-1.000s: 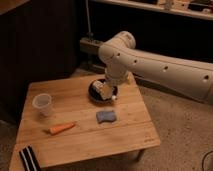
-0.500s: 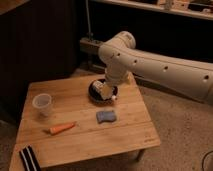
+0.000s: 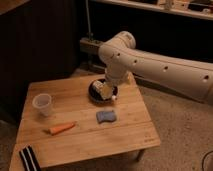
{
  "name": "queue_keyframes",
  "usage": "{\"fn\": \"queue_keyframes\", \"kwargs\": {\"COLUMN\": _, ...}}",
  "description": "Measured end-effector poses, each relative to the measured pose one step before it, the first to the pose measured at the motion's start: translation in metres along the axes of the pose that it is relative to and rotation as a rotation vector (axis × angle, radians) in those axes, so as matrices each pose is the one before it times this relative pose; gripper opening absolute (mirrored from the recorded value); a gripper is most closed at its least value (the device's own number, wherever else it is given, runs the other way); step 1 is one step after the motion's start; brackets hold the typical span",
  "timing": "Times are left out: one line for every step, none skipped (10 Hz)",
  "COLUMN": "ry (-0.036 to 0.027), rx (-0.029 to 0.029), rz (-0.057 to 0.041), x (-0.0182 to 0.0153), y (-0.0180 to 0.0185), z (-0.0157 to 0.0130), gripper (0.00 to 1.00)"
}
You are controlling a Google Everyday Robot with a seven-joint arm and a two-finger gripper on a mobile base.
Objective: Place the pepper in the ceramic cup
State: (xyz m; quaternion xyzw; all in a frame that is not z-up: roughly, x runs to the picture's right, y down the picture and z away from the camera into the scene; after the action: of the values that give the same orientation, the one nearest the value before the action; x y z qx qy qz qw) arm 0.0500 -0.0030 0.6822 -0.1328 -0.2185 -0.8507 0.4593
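Observation:
The orange pepper [image 3: 62,128] lies flat on the wooden table [image 3: 125,137], front left of centre. The pale ceramic cup [image 3: 43,104] stands upright to its upper left, a short gap away. My gripper [image 3: 106,91] hangs at the end of the white arm over the dark round bowl [image 3: 96,92] at the table's back, well to the right of the pepper and cup. It holds nothing that I can see.
A blue sponge-like pad [image 3: 106,116] lies in front of the bowl. A black-and-white striped object [image 3: 29,158] sits at the front left corner. The white arm [image 3: 165,70] reaches in from the right. Dark cabinets stand behind the table.

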Motion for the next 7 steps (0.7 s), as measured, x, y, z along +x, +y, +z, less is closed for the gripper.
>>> {"fn": "queue_keyframes", "kwargs": {"ry": -0.00037, "rx": 0.00006, "rz": -0.00009, "x": -0.00007, "y": -0.00002, "z": 0.00021, "gripper": 0.80}}
{"fn": "queue_keyframes", "kwargs": {"ry": 0.00013, "rx": -0.00007, "rz": 0.00004, "x": 0.00000, "y": 0.00003, "z": -0.00009, "gripper": 0.80}}
{"fn": "queue_keyframes", "kwargs": {"ry": 0.00000, "rx": 0.00003, "rz": -0.00014, "x": 0.00002, "y": -0.00007, "z": -0.00001, "gripper": 0.80}}
{"fn": "queue_keyframes", "kwargs": {"ry": 0.00023, "rx": -0.00219, "rz": -0.00181, "x": 0.00007, "y": 0.00003, "z": 0.00026, "gripper": 0.80}}
{"fn": "queue_keyframes", "kwargs": {"ry": 0.01121, "rx": -0.00536, "rz": -0.01312, "x": 0.00189, "y": -0.00229, "z": -0.00170, "gripper": 0.80}}
{"fn": "queue_keyframes", "kwargs": {"ry": 0.03701, "rx": 0.00100, "rz": -0.05389, "x": 0.00381, "y": -0.00903, "z": -0.00337, "gripper": 0.80}}
{"fn": "queue_keyframes", "kwargs": {"ry": 0.05212, "rx": 0.01438, "rz": -0.08142, "x": 0.00557, "y": -0.01174, "z": -0.00336, "gripper": 0.80}}
